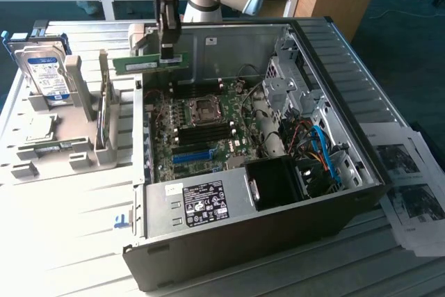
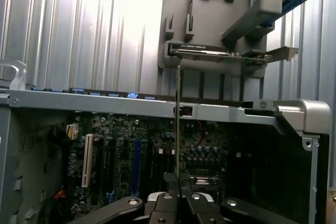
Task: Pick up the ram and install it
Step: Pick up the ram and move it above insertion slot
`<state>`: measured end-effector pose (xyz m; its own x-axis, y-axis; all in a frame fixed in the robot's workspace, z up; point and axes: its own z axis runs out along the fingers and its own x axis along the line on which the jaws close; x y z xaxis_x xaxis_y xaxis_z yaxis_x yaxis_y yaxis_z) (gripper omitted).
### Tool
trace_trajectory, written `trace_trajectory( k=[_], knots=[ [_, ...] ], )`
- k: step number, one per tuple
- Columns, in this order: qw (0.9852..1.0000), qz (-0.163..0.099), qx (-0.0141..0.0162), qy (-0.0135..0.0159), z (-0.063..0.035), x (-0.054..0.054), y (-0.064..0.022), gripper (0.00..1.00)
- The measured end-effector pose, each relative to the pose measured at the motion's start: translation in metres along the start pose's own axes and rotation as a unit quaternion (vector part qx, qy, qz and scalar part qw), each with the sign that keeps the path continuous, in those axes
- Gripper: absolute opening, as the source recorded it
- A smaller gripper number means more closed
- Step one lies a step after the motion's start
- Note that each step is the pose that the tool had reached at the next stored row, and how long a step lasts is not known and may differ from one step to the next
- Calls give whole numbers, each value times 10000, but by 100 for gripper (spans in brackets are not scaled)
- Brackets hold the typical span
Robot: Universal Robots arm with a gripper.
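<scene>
1. Matt, bare sheet metal: open boxy grey computer case [image 1: 229, 50].
2. Smooth circuit board: thin green ram stick [image 1: 139, 65].
3. Ribbed, faintly glossy metal: white slatted table [image 1: 62, 234].
4. Matt paper: printed loose sheets [image 1: 410, 186].

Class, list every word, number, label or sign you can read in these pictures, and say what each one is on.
No text can be read in either view.
Blue-and-white label on the hard drive: print too blurred to read.
Black-and-white sticker: print too small to read.
The printed sheets: blurred, unreadable.
Pale label on the ram: too small to read.
</scene>
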<state>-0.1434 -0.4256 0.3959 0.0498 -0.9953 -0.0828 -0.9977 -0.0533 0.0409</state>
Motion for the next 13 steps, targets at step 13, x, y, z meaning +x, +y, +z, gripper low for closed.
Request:
trace_trajectory(
  k=[13],
  knots=[
    [10000,0,0,0,-19,20,-407,12]
  ],
)
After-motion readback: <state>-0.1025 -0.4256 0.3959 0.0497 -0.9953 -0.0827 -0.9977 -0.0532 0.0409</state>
